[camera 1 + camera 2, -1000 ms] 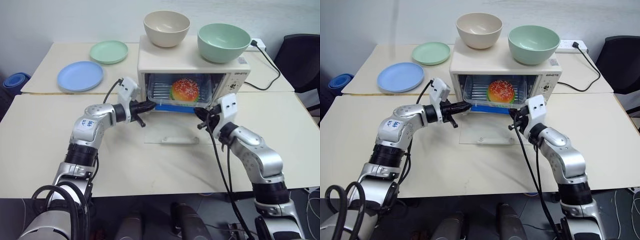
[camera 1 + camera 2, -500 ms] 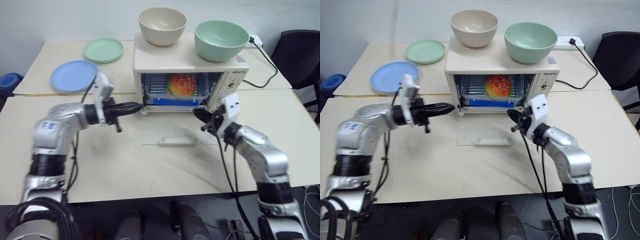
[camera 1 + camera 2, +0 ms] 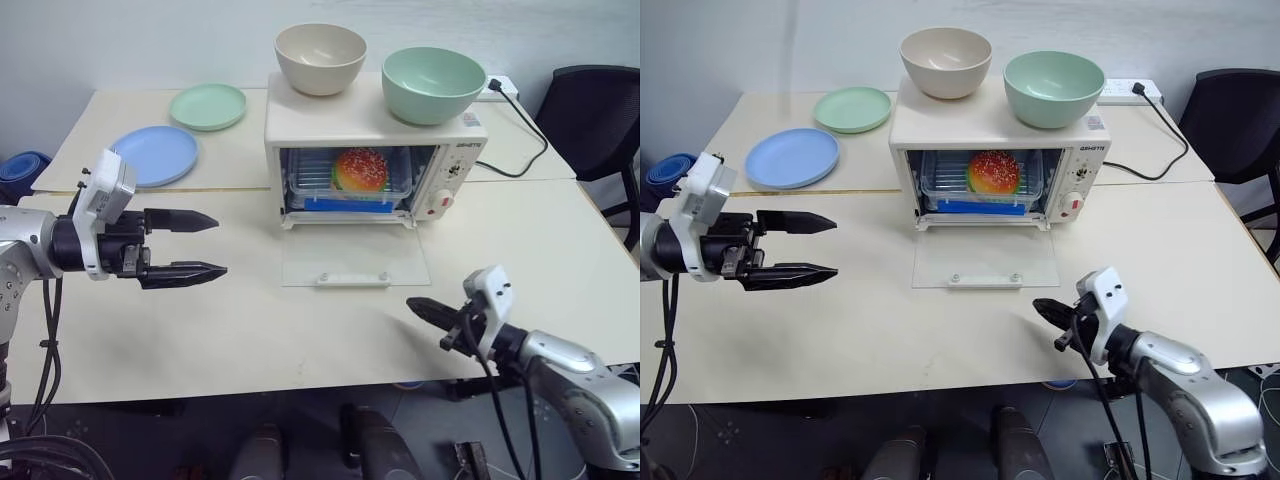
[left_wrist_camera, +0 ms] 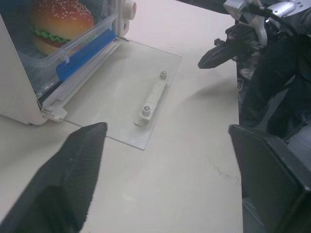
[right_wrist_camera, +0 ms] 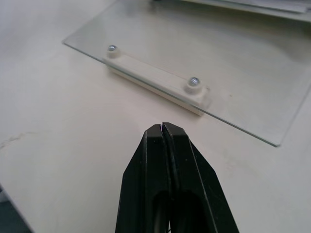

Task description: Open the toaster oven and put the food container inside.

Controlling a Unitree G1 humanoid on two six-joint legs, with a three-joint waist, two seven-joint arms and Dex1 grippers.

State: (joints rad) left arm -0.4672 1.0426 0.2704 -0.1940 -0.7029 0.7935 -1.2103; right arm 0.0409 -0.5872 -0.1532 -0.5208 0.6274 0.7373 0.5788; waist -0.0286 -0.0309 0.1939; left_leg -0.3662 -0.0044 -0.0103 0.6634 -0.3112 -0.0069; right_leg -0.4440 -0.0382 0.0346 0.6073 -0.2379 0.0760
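A cream table fills the room's foreground, with the toaster oven at twelve o'clock, its glass door dropped flat. Inside on the rack sits the food container, burger showing through. It looks light, stiff and rather slick (a clear plastic box), best taken by its long edges near the blue clips. The left gripper at nine o'clock stands spread wide and empty; the right gripper at five o'clock is pinched closed on nothing.

The lowered glass door fronts the toaster oven; flanking table bare.
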